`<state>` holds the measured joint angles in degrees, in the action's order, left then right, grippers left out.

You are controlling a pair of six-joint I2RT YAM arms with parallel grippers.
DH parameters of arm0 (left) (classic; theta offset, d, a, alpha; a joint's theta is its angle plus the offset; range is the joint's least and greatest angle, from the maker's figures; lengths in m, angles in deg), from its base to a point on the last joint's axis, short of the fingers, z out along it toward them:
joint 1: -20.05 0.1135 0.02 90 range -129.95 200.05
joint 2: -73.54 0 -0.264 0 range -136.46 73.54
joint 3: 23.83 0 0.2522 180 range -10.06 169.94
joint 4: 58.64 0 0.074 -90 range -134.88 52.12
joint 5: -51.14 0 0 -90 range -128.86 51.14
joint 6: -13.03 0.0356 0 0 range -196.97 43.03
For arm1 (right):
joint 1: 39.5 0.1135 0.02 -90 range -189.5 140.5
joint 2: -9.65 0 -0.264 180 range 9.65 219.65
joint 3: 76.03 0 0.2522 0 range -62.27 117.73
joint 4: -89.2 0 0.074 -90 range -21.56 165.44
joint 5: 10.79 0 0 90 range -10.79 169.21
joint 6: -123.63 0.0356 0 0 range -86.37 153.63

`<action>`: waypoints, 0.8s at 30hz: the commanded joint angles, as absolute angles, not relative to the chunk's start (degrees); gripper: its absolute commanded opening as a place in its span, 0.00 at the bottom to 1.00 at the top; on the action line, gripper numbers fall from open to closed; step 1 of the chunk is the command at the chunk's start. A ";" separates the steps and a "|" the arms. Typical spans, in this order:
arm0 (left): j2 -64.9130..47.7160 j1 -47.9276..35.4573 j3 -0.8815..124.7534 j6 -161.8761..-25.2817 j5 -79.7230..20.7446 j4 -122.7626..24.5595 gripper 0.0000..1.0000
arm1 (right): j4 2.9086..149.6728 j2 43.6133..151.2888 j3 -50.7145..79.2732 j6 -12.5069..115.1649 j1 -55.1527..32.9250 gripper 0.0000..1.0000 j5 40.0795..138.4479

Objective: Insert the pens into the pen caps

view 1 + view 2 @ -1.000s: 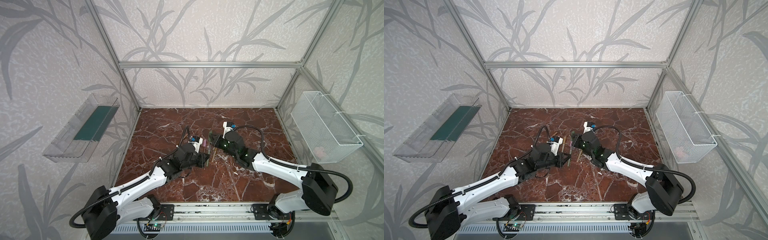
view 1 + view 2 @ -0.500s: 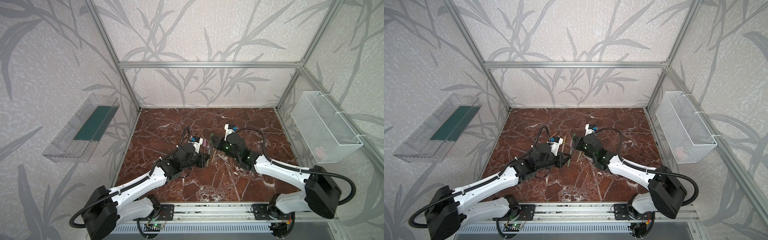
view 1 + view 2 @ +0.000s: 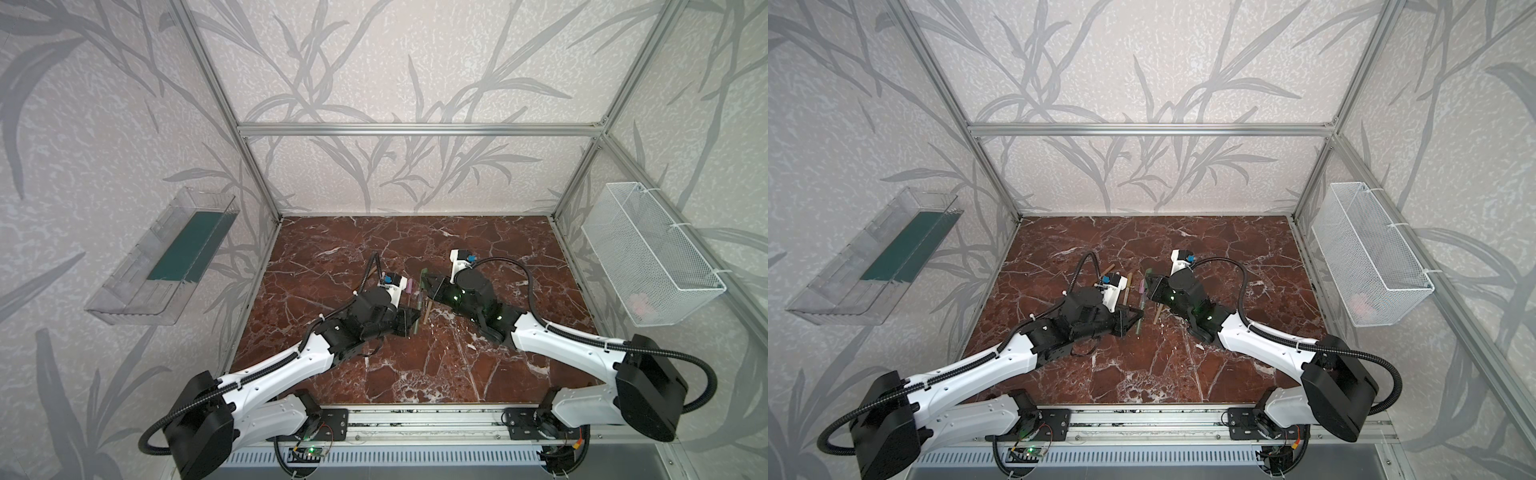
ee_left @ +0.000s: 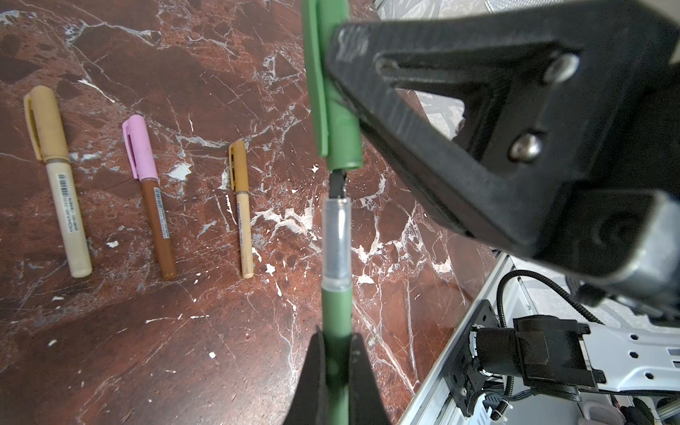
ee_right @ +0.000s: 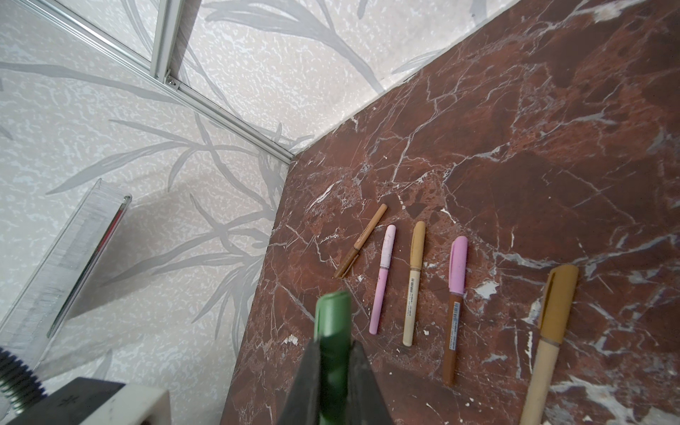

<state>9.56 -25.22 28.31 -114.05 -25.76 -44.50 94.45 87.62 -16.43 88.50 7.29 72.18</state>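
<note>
The green pen (image 4: 335,312) is clamped low on its barrel between the jaws of the left gripper (image 4: 335,344), with its clear collar and dark nib aimed at the green cap (image 4: 340,121). The right gripper (image 5: 333,355) is closed on that cap, whose open mouth faces the pen. In the left wrist view the nib sits right at the mouth, perhaps just inside. The collar is wholly outside, so the pair looks lined up but not pushed home. Both hang in the air above the marble table (image 4: 176,331), near its middle.

Five more pens lie on the table in a loose row, none touching. The pink pen (image 5: 382,283), the small gold-capped pen (image 5: 414,283), the pink-capped brown pen (image 5: 455,305) and the large gold-capped pen (image 5: 552,338) all wear caps. Whether the thin brown pen (image 5: 362,239) is capped, I cannot tell. No loose cap shows, so the green pair is probably the last to close.

Nothing stands between nib and cap. The wire basket (image 3: 648,257) and the clear tray (image 3: 137,291) hang on the side walls, well apart.
</note>
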 commanded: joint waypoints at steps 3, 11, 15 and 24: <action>10.00 -25.21 28.61 -114.01 -26.56 -44.88 0.00 | 96.01 88.40 -16.66 88.99 7.56 0.00 72.05; 10.26 -25.21 28.61 -114.23 -27.72 -44.88 0.00 | 96.00 88.31 -16.98 89.00 9.26 0.00 71.83; 9.82 -25.06 29.03 -114.66 -28.31 -44.37 0.00 | 97.13 88.09 -18.88 89.17 10.99 0.00 70.67; 10.61 -24.59 29.32 -115.52 -28.72 -43.21 0.00 | 98.08 85.38 -24.18 86.55 13.42 0.00 66.18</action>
